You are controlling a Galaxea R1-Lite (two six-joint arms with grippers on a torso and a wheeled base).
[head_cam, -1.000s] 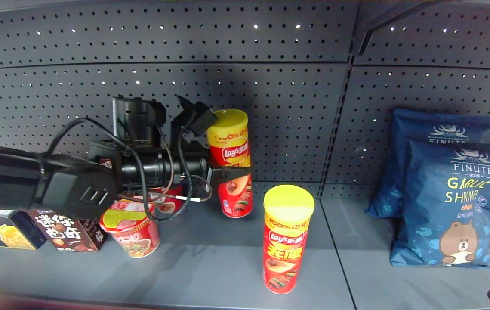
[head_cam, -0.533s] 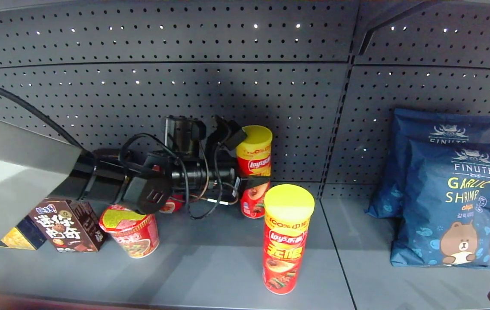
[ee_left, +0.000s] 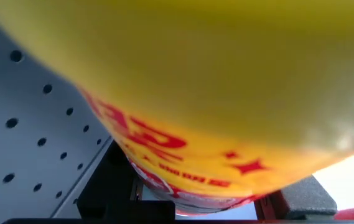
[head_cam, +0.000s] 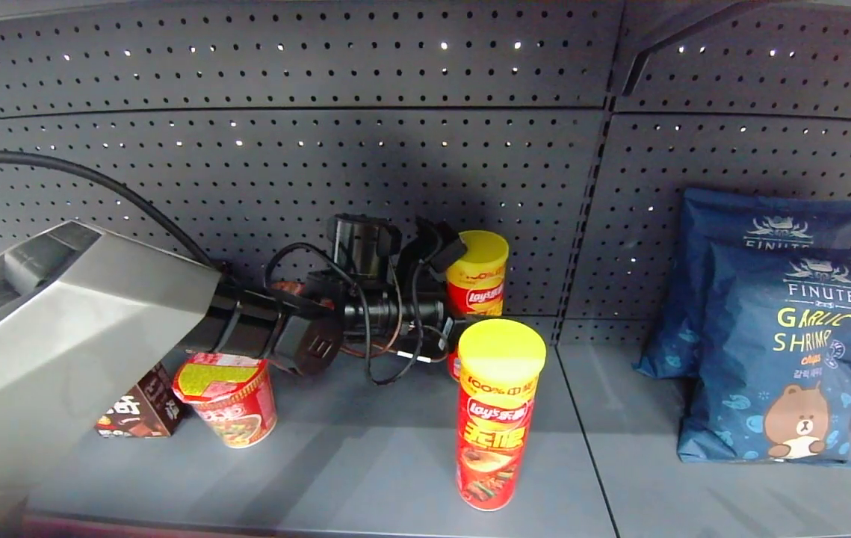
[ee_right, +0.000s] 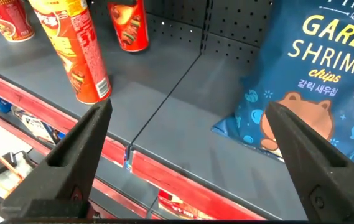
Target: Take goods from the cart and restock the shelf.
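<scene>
The left gripper [head_cam: 449,335] grips the rear chips can [head_cam: 479,278] upright, far back on the shelf [head_cam: 365,463] near the pegboard [head_cam: 320,164]. It sits just behind the front can [head_cam: 500,418], likely to line them up. The right gripper [ee_right: 189,118] hangs by the shelf's near edge, fingers wide, empty.

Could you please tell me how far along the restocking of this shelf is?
Done: the front chip can stands upright near the shelf edge. In hand: the left hand is shut on a second chip can, upright at the back by the pegboard, not yet released. Left: open that hand and withdraw. The right hand is open and empty, so more goods may need fetching.
</scene>
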